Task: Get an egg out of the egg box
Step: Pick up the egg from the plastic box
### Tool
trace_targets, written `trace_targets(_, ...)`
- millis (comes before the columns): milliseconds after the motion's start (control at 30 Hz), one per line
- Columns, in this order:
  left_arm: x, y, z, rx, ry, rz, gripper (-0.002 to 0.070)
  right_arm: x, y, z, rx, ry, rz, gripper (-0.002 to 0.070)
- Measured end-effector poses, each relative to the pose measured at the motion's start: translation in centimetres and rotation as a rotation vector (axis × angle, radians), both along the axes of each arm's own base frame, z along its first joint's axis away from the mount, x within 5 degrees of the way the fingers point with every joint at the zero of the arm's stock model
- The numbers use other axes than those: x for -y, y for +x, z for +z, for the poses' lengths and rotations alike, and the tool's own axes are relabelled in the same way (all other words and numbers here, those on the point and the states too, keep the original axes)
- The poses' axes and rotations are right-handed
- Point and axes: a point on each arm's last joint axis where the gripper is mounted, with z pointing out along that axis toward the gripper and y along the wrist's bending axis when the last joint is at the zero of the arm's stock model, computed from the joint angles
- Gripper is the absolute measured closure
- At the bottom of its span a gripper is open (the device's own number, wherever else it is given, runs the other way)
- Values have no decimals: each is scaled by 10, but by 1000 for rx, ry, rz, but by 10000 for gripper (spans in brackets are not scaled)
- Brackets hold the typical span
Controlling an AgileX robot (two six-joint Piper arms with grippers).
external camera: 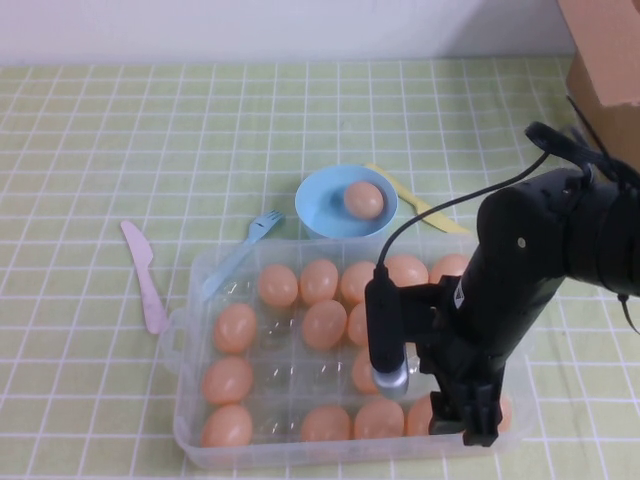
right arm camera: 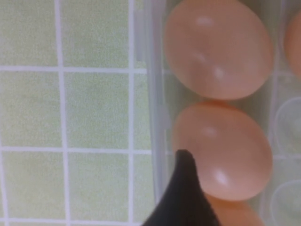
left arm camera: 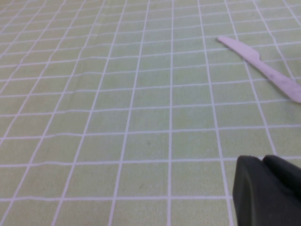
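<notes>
Currently, item one — right gripper (external camera: 470, 425): lowered into the near right corner of the egg box (external camera: 190, 345), over the eggs there; it is apart, only one dark fingertip (right arm camera: 184, 188) showing against the egg (right arm camera: 221, 150) beside the box wall. Item two — left gripper (left arm camera: 268, 190): parked over bare checked surface (left arm camera: 117, 117), near a pink knife (left arm camera: 263, 68); it is together. Also present: a blue bowl (external camera: 315, 205) holding one egg, a blue fork (external camera: 240, 250). Step judged: approach to grasp. The next move calls for straddling that corner egg, a gentle squeeze, then a straight lift clear of the wall.
</notes>
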Motion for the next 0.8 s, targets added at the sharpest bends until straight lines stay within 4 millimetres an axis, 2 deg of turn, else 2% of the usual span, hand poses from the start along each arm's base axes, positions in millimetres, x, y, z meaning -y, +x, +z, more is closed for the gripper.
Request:
trace_targets(367, 0, 0, 0, 0, 0, 0, 679, -5, 2, -15, -46, 3, 2, 206)
trace_targets(567, 0, 0, 0, 0, 0, 0, 678, -7, 3, -24, -71, -6, 2, 251)
trace_targets(700, 0, 0, 0, 0, 0, 0, 678, -7, 3, -24, -72, -6, 2, 307)
trace_targets(800, 0, 0, 0, 0, 0, 0, 678, -7, 4, -24, -70, -8, 3, 307)
